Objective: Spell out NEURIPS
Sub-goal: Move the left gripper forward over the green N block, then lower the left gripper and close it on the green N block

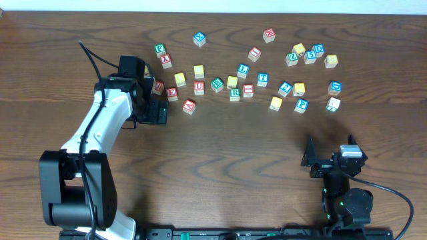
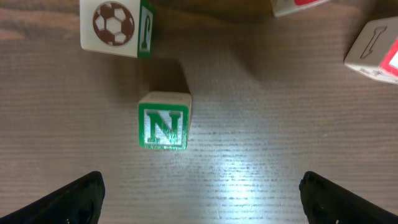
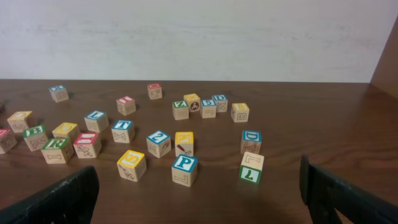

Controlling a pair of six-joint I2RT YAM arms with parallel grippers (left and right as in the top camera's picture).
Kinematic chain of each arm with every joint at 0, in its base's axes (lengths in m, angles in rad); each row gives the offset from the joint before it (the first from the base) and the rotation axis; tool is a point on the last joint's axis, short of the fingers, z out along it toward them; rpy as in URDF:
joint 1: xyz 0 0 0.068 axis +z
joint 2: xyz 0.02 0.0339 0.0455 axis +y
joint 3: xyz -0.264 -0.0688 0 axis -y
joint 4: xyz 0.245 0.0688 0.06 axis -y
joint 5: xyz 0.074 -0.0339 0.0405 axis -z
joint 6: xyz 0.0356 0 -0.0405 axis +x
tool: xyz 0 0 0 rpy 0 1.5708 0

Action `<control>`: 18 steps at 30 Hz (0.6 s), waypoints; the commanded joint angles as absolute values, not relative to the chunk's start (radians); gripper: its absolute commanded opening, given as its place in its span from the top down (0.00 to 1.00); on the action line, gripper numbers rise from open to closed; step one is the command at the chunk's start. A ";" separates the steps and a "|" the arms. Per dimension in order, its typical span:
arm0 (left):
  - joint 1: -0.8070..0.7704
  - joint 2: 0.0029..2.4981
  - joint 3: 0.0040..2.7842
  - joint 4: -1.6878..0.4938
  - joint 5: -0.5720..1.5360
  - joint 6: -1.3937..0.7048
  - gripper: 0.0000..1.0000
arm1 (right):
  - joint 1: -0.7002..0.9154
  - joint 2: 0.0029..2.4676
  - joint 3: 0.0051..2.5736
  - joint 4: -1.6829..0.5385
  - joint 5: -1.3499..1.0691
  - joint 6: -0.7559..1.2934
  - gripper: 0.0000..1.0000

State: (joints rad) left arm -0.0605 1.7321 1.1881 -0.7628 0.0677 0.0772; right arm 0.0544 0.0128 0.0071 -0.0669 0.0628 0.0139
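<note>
Since the left gripper (image 2: 202, 190) hangs fully spread and empty, with the N cube (image 2: 163, 121) lying on the table (image 2: 267, 130) ahead and left of centre, we should shift left, then descend to straddle its flat sides squarely. The right gripper (image 3: 199, 193) likewise gapes empty. We count two grippers and, overhead, perhaps twenty-eight lettered cubes (image 1: 199, 87); some may be hidden.

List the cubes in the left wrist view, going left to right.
Soccer-ball cube → green N cube → red-trimmed cube cut off at the top edge → tilted cube at the right edge.
</note>
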 commanded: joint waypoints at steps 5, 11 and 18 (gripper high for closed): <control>-0.055 1.740 1.181 -0.726 0.038 0.081 0.02 | 0.047 0.008 0.006 -0.071 0.060 0.006 0.01; -0.043 1.797 1.181 -0.711 0.035 0.085 0.01 | 0.047 0.008 0.006 -0.071 0.061 0.006 0.01; -0.001 1.862 1.181 -0.704 0.036 0.085 0.02 | 0.047 0.008 0.006 -0.071 0.061 0.006 0.01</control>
